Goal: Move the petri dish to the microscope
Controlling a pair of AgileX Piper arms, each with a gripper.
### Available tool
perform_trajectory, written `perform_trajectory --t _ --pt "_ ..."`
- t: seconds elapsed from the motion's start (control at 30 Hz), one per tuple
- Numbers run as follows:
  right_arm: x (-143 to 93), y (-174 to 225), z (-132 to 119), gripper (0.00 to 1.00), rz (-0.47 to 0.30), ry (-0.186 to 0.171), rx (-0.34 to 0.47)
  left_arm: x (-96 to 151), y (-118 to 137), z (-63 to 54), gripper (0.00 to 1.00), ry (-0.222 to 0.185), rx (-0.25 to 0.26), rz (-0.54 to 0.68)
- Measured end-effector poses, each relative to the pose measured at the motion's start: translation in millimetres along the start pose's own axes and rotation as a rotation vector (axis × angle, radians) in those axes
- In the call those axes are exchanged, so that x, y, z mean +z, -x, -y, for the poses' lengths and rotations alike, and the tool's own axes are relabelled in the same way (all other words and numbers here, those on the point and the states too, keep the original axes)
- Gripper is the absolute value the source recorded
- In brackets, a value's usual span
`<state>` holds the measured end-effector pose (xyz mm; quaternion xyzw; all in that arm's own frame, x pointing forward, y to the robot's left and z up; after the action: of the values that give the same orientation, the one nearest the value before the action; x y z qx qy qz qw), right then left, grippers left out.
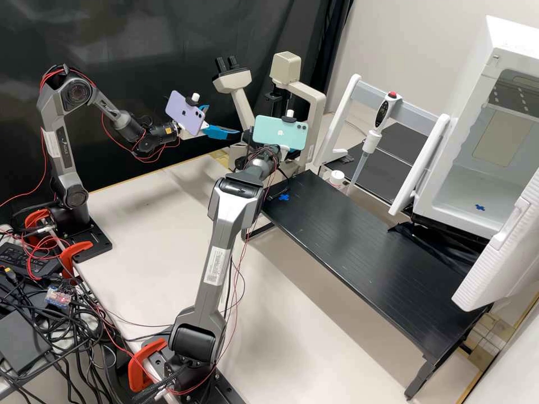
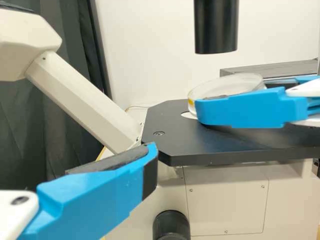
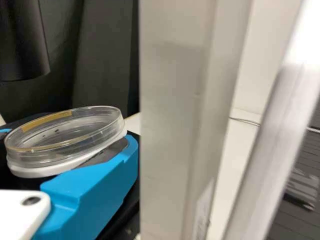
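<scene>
Surface: pale table (image 1: 140,230), with a long black shelf (image 1: 359,241) raised above it. A blue cross (image 1: 284,197) marks the shelf's end nearer the microscope (image 1: 317,104). Tangled cables (image 1: 67,331) and red-orange clamps (image 1: 145,367) lie at the table's edge, by the arm bases.

Room: black curtain (image 1: 140,33) behind, pale wall (image 1: 426,33) beside it. A white cabinet (image 1: 431,193) stands open beyond the shelf; a pipette (image 1: 382,112) hangs upright from a rack (image 1: 351,92), near a white-capped bottle (image 1: 337,178).

High view: the left gripper (image 1: 225,120) is beside the microscope, fingers spread and nothing between them. The right gripper (image 1: 285,152) is at the microscope, partly behind a teal phone (image 1: 275,132); a purple phone (image 1: 184,112) is mounted on the left arm.

Left wrist view: the petri dish (image 2: 227,86) is between the right gripper's fingers (image 2: 245,111), tilted, over the black stage (image 2: 220,145) and beneath a black tube (image 2: 216,27). A pale round opening (image 2: 189,115) is partly visible below the dish. Contact between dish and stage: cannot tell.

Right wrist view: the dish's clear wall and a yellow strip (image 3: 47,121) on it are seen close up. Its side touches the dark pad (image 3: 107,152) of the near finger.
</scene>
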<state>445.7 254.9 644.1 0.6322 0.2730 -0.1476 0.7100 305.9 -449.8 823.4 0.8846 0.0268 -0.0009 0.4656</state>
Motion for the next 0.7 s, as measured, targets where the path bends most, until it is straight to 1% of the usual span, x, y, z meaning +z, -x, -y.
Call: perform_trajectory --t 0.03,0.07,0.1,0.13,0.2,0.23,0.37,0.43,0.5,0.53,0.57,0.7 --pt "0 2 0 0.0 0.001 -0.009 0.0 0 0 0.0 1.0 0.0 0.0 0.0" --pt "0 3 0 0.0 0.005 0.0 -0.003 0 0 0.0 1.0 0.0 0.0 0.0" --pt "0 4 0 0.0 0.005 -0.001 -0.003 0 0 0.0 1.0 0.0 0.0 0.0" --pt "0 5 0 0.0 0.007 -0.009 -0.004 0 0 0.0 1.0 0.0 0.0 0.0" --pt "1 7 0 0.0 0.013 -0.009 -0.009 0 0 0.0 1.0 0.0 0.0 0.0" --pt "0 8 0 0.0 0.014 0.001 -0.008 0 0 0.0 1.0 0.0 0.0 0.0" --pt "0 12 2 0.0 0.01 0.002 -0.033 0 0 0.0 1.0 0.0 0.0 0.0" --pt "0 13 2 0.0 0.012 -0.004 -0.035 0 0 0.0 1.0 0.0 0.0 0.0" --pt "1 15 2 0.0 0.014 0.005 -0.038 0 0 0.0 1.0 0.0 0.0 0.0" --pt "0 15 3 0.0 0.008 0.001 -0.046 0 0 0.0 1.0 0.0 0.0 0.0" --pt "0 16 3 0.0 0.005 0.009 -0.05 0 0 0.0 1.0 0.0 0.0 0.0" --pt "-4 20 5 0.0 -0.017 0.015 -0.07 0 0 0.0 1.0 0.0 0.0 0.0"
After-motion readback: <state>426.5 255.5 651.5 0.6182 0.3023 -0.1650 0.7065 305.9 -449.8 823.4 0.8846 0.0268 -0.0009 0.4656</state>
